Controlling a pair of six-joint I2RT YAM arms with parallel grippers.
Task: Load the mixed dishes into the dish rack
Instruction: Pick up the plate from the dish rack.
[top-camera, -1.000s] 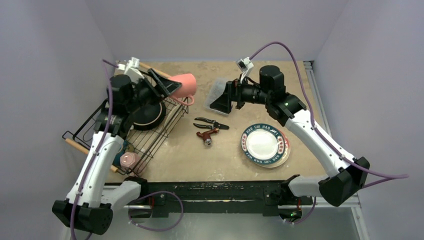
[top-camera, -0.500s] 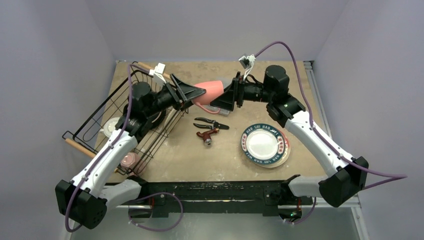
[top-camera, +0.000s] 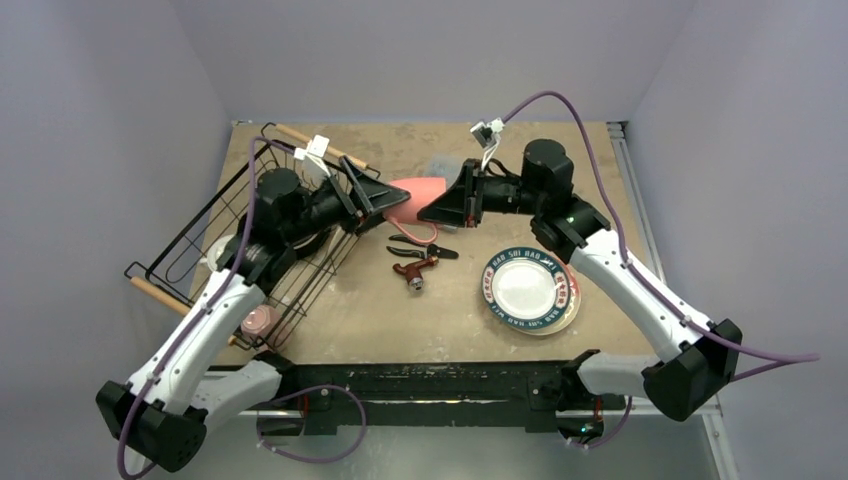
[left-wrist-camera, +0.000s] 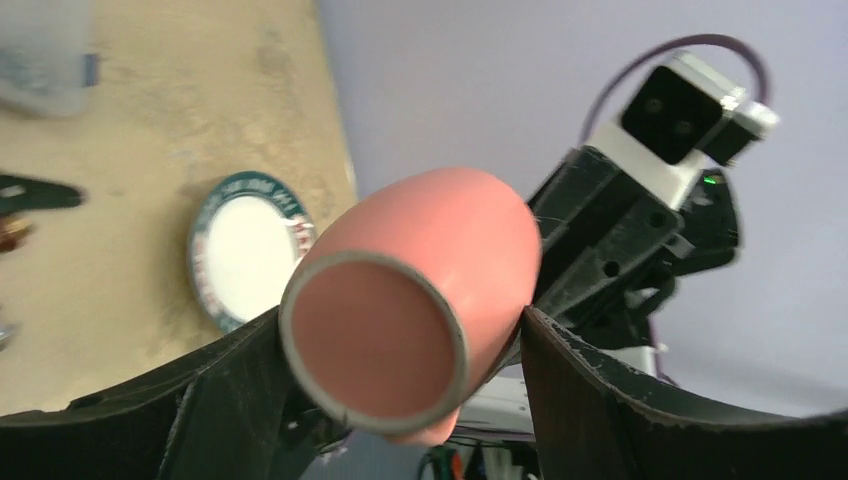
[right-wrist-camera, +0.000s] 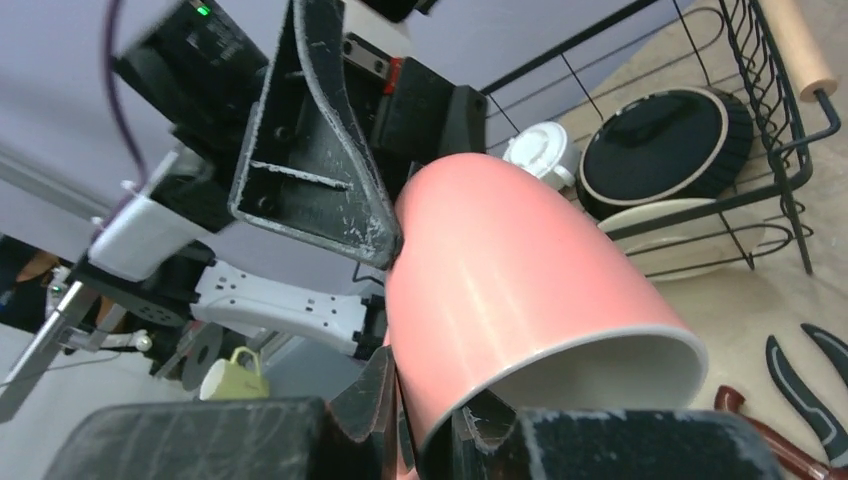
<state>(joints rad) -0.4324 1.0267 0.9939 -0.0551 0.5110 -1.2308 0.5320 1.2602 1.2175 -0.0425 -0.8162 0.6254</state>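
Plate (top-camera: 528, 290) on desk (top-camera: 380, 320): white lettering round its teal rim, too small to read. Nothing else carries legible text.

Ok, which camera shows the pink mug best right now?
Right wrist: the pink mug fills the frame, open mouth and cream inside toward the lens, the right gripper pinching its rim. Left wrist shows just its closed base end inside the left gripper. Top external shows only a pink sliver between both grippers.
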